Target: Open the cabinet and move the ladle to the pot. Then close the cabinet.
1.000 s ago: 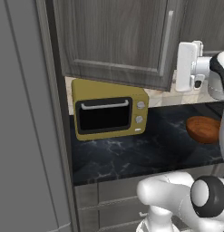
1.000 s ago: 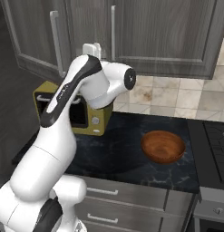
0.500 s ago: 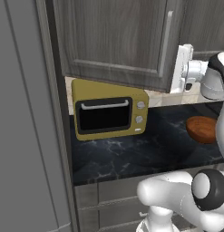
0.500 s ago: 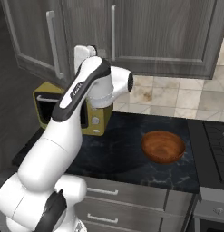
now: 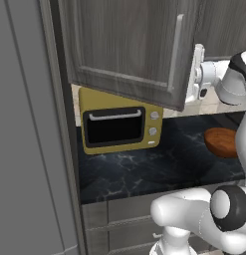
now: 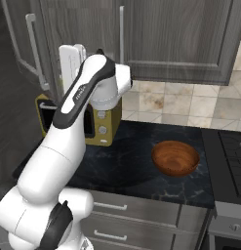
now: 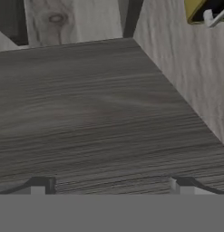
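Mostly wood grain and stone up here

The cabinet door is matt grey-brown wood grain with a brushed silver metal handle. Counter looks like glossy black marble, the bowl is polished reddish wood, the little oven satin yellow, wall tiles beige stone.

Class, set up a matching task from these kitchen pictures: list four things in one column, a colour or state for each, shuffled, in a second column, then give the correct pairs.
Things:
1. cabinet door
2. toaster oven
3. bowl
4. gripper

Descriptions:
A. reddish-brown wood, on the counter
B. fingers spread apart
C. dark wood grain, swung partly open
D. yellow with a dark window

Pairs: 1-C, 2-D, 3-A, 4-B
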You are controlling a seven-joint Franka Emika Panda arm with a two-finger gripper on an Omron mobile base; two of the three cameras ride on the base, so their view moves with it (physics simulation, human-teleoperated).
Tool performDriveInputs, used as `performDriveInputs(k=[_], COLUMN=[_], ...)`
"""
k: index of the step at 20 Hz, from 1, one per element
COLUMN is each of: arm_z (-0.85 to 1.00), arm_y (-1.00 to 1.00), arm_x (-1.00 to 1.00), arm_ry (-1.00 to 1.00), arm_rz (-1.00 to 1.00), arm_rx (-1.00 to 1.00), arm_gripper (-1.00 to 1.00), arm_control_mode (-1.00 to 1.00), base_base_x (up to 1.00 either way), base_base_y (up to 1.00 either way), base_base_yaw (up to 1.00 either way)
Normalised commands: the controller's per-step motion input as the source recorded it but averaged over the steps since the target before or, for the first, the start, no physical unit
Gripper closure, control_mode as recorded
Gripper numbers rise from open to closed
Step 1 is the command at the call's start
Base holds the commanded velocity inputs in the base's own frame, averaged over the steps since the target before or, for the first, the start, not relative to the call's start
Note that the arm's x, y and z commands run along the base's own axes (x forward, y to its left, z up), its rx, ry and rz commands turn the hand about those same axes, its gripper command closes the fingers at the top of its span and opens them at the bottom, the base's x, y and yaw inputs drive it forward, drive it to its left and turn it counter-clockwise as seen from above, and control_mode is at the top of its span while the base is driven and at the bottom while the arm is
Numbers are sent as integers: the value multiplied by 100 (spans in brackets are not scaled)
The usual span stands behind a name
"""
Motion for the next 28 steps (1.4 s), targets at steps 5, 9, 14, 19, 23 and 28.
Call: performDriveInputs(k=[5,9,14,19,23,28], arm_z=[37,27,10,6,5,0], arm_y=[86,88,78,54,-3,-46], arm_x=[-57,-37,-18,-5,2,34], arm_ry=[-10,-10,-7,-6,-4,-3], arm_rz=[10,4,0,0,0,-5], arm_rx=[-1,-3,-3,-4,-16,-26], arm_gripper=[-100,-100,-100,-100,-100,-100], arm_control_mode=[-100,-100,-100,-100,-100,-100], base_base_x=[0,0,0,0,0,0], base_base_y=[0,0,0,0,0,0], base_base_yaw=[0,0,0,0,0,0])
